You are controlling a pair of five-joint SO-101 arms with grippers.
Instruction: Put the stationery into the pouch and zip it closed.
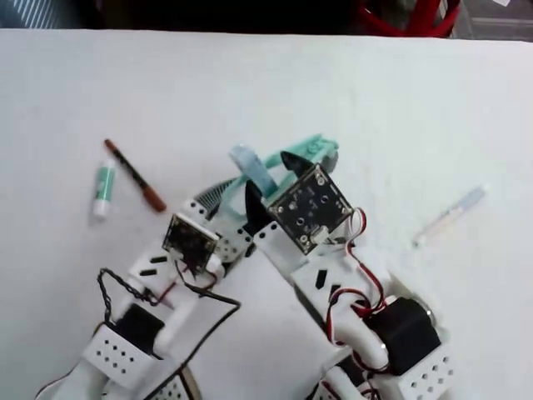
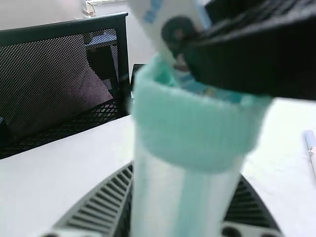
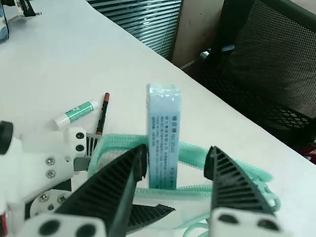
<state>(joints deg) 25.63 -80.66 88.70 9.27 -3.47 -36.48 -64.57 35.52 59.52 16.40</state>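
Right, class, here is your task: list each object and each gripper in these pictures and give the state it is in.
pouch: unzipped, mouth open.
eraser: upright, lower end in the pouch's mouth.
glue stick: lying on the table, outside the pouch.
brown pen: lying beside the glue stick, outside the pouch.
clear pen: lying alone on the table, outside the pouch.
right gripper: open, jaws either side of the eraser.
left gripper: at the pouch's edge.

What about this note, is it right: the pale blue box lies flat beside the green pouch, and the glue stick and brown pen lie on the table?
Not quite. The right wrist view shows the pale blue box standing upright in the mouth of the green pouch, not flat beside it. The glue stick and brown pen do lie on the table.
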